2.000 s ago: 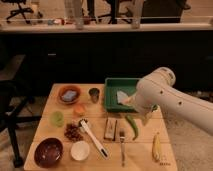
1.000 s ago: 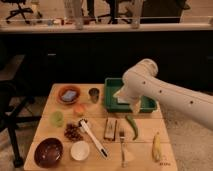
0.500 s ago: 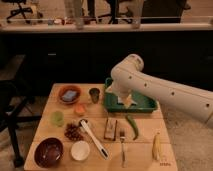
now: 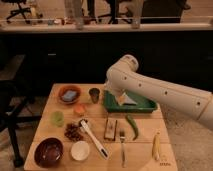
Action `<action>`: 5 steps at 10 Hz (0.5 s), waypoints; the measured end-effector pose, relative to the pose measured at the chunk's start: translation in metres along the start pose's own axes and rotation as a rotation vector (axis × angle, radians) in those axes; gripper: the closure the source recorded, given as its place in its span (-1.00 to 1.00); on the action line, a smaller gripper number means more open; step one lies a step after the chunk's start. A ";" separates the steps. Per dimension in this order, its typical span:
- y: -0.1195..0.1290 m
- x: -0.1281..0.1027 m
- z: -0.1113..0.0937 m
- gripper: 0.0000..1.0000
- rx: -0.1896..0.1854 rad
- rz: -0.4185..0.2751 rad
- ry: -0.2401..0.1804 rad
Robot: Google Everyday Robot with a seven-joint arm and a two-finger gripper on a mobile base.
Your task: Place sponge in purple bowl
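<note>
The arm [image 4: 150, 92] reaches in from the right, and its gripper [image 4: 121, 100] is up above the left end of the green tray [image 4: 145, 106], at the back of the wooden table [image 4: 141, 160]. It's wide open, but from where I'm standing the wrist gets in the way, so I honestly can't tell whether it has hold of anything.

The sponge [image 4: 70, 94] is sitting in the orange-brown bowl [image 4: 61, 98] at the back left, well apart from the gripper, with a little dark cup [image 4: 94, 94] between them. The purple bowl [image 4: 48, 152] is at the front left corner, just beside a small white bowl [image 4: 80, 150].

The sponge hasn't been grabbed yet, so here's what I'd worry about:

- **The cup:** the arm has to cross over to the sponge, and the cup is right in the way. A low sweep could tip it.
- **The bowl rim:** the sponge lies inside a bowl, so a sloppy grab from above could catch the rim and drag the whole bowl.
- **The grip:** the sponge looks soft, so a light pinch might let it slip out on the way to the front.
- **The white bowl:** it sits so close to the purple one that an off-centre drop could easily land in the wrong one.
</note>
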 end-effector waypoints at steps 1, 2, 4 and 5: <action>-0.011 -0.002 0.006 -0.60 0.009 -0.007 -0.021; -0.018 -0.003 0.011 -0.60 0.015 -0.014 -0.037; -0.029 0.000 0.023 -0.60 0.020 -0.015 -0.068; -0.034 -0.002 0.027 -0.60 0.031 -0.013 -0.092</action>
